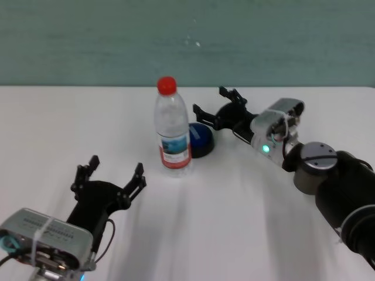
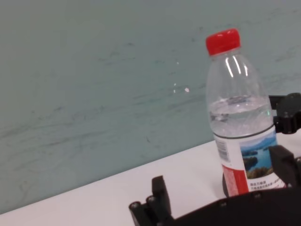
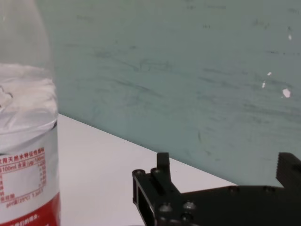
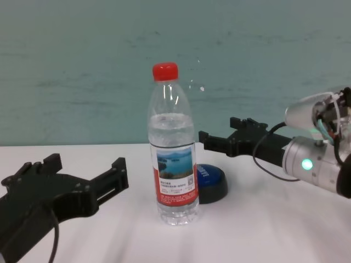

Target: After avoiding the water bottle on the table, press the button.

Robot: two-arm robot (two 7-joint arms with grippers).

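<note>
From the head view I see the bottle (image 1: 173,127) upright on the table (image 1: 246,205), clear ribbed plastic with a red cap, water up to its shoulder. At its 3 o'clock, partly behind it, sits the button (image 1: 202,139): a low blue dome on a black base. My right gripper (image 1: 215,107) hangs just past the button at its 1 o'clock, fingers spread, clasping nothing. My left gripper (image 1: 114,175) hangs raised at the bottle's 7 o'clock, well apart, fingers spread too.

The left wrist view shows the bottle (image 2: 242,117) against a teal, scuffed wall, its label a lake photo over a red band, the waterline just above the label.

In the right wrist view the bottle (image 3: 26,141) fills one edge, its label side white with red print; the black fingers (image 3: 155,186) stand beside it, not touching.

From the chest view the button (image 4: 211,183) peeks out behind the bottle (image 4: 173,159), white lettering on the blue top. The right gripper (image 4: 230,136) hovers above the button; the left gripper (image 4: 82,175) sits apart from the bottle.
</note>
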